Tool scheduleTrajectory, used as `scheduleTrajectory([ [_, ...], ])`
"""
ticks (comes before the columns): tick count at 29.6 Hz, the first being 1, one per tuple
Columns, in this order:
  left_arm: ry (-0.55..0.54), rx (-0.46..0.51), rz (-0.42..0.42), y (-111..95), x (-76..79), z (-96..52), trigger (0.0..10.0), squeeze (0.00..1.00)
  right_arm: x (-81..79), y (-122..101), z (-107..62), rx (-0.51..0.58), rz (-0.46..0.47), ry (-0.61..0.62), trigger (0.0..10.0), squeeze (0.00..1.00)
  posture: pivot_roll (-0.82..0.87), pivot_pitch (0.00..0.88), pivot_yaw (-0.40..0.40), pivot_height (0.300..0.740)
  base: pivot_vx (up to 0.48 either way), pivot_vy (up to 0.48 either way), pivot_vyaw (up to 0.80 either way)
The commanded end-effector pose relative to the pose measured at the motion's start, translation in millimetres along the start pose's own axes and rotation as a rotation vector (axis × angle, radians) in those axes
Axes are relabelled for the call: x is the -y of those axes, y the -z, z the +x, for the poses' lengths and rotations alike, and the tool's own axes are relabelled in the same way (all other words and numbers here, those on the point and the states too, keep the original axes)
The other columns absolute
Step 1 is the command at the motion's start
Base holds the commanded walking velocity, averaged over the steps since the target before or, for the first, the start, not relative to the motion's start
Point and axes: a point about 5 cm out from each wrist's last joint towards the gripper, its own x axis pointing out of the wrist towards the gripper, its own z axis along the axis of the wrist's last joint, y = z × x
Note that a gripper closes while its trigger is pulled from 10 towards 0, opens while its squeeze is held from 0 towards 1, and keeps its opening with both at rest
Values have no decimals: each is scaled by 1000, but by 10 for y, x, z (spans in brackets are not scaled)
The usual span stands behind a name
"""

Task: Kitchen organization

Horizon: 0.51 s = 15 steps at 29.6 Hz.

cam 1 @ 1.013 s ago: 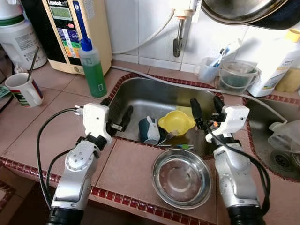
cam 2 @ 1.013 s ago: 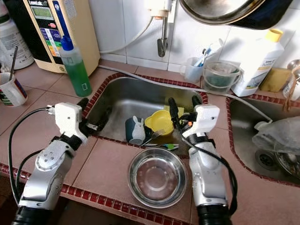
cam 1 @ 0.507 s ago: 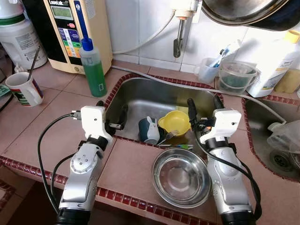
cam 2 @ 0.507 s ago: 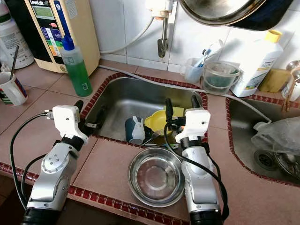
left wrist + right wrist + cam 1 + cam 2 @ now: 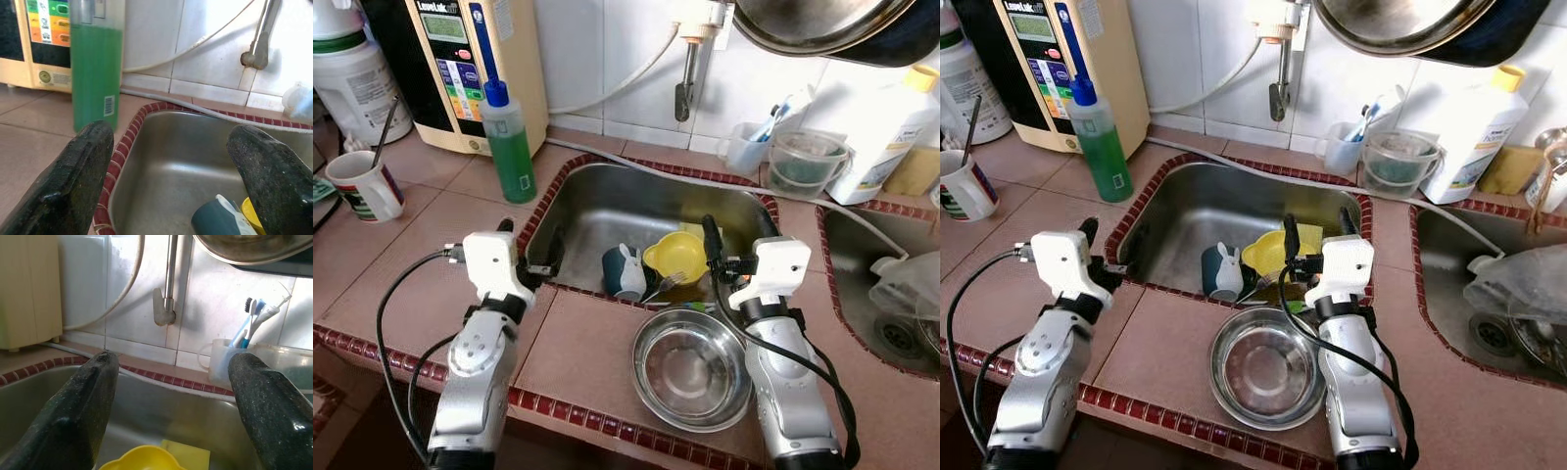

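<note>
From where I sat, the tidying was barely begun. Neither tool held anything: the left tool hung at the near-left rim of the sink with its fingers spread, and the right tool hovered over the sink's near-right part, fingers likewise spread wide, as its wrist view confirmed.

What was left lay mostly in the basin. A dark teal cup with a white rabbit-like figure on it lay on its side near the front wall, touching or just beside a yellow bowl that lay tilted on a yellow cloth or sponge; I could not tell which. A fork rested between cup and bowl. On the tiled table, at the sink's near edge, sat a steel bowl, upright, shallow, shiny and empty, just beside my right arm.

I judged the steel bowl and the sink's contents were the pieces to be sorted, none yet put away. The green soap bottle stood upright at the sink's far-left corner, untouched.
</note>
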Motion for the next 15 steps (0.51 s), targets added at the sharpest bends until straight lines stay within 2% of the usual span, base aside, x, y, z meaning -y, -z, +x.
scheduleTrajectory([
  [1, 9, 40, 2, -74, 5, -9, 10000, 0, -8, -14, -13, 9, -4, -8, 10000, 0, 6, 19, -1, 740, 0, 0, 0],
  [11, 25, 37, 22, -83, -8, -5, 10000, 0, -15, -2, 1, 6, -7, -28, 10000, 0, 11, 11, -4, 740, 0, 0, 0],
  [15, 37, 35, 24, -80, 8, -2, 10000, 0, -12, 1, 5, 5, -8, -29, 10000, 0, 10, 6, -4, 740, -296, 0, 0],
])
